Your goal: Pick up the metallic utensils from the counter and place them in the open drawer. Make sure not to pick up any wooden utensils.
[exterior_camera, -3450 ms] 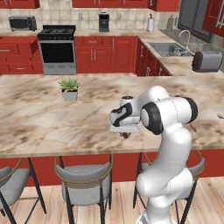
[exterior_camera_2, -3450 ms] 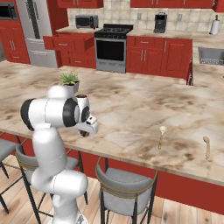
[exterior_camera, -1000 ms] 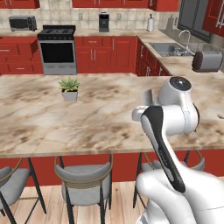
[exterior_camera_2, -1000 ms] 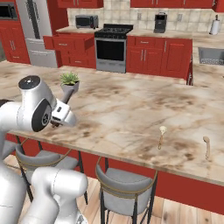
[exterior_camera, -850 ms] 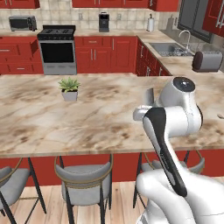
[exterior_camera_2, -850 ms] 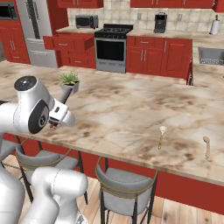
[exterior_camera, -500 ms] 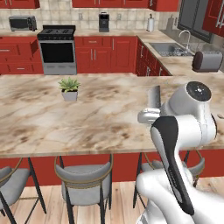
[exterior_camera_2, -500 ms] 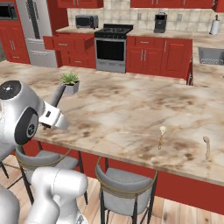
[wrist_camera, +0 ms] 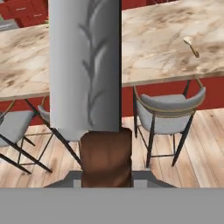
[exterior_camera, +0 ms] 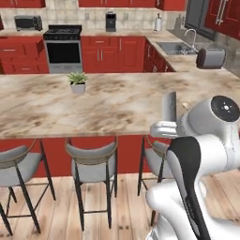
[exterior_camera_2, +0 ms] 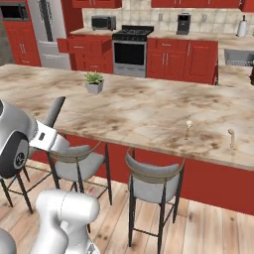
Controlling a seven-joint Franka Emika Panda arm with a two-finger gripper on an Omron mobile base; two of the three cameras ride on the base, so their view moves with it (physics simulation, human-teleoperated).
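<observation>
The robot's white arm has pulled back from the long beige-and-brown marbled stone counter (exterior_camera: 93, 105). A few seconds ago its hand was low over the counter top. Now the hand is off the near edge of the counter, out over the stools. The cameras have moved, not only the arm.

The two-finger gripper (exterior_camera: 166, 124) is clamped on a short knife with a flat grey blade and a dark brown handle (wrist_camera: 85, 65). The handle sits between the fingers and the blade points straight up. So one metal piece is off the counter and looks ready to go to the drawer.

The red open drawer (exterior_camera_2: 83, 45) is far past the back edge of the counter, in the red cabinets. The carry is likely the next big job.

The blade is wide, plain and dull grey, with a faint leafy mark on it. The handle is short and thick.

Two small pale utensils (exterior_camera_2: 188, 128) still lie near the front edge of the counter. They are too small to tell metal from wood.
</observation>
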